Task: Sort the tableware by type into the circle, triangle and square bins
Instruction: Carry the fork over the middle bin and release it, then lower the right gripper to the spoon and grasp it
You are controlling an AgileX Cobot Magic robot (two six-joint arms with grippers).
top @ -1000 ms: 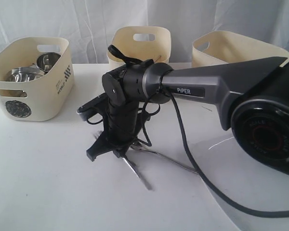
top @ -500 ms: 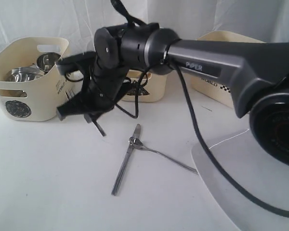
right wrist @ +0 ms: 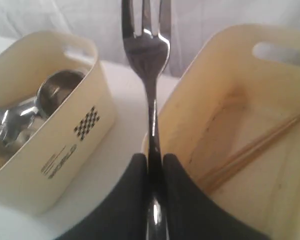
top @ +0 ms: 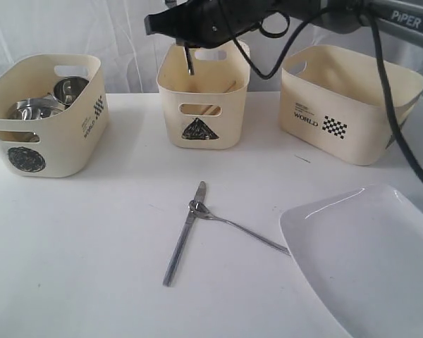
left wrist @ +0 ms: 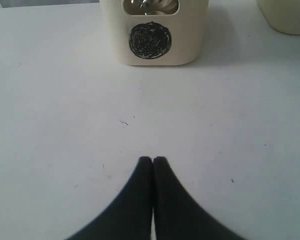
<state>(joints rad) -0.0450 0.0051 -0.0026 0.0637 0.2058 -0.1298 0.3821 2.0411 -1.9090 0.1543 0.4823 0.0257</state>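
We saw the right end effector (right wrist: pixel 153 160) up high at the back, clamped narrow on the fork (right wrist: pixel 149 55) by its handle, nothing else in the grip. Fork hung over the triangle bin (top: pixel 203 98), near that bin's left wall in ext view, above the rim, not touching it. Chopsticks (right wrist: pixel 255 145) lay inside the same bin, leaning on a wall. Left end effector (left wrist: pixel 153 161) was pressed shut w/ nothing in it, over bare surface (left wrist: pixel 65 125), circle bin (left wrist: pixel 155 35) facing it, well apart.

Edges/room: the 3 bins sat in a row along the back of the surface w/ gaps between them, curtain (top: pixel 70 28) right behind. Circle bin was far left w/ steel mugs (top: pixel 69 89) in it. Square bin (top: pixel 349 98) was far right, inside hidden from us. Front-left of the surface was open, plenty of room. Mid-front, knife (top: pixel 183 236) and spoon (top: pixel 240 229) lay crossed, spoon bowl on the knife, spoon handle reaching the plate (top: pixel 366 260) edge. Plate filled the front-right corner & ran out of frame. Right arm's cable (top: pixel 389 105) hung across the square bin's right side in ext view.
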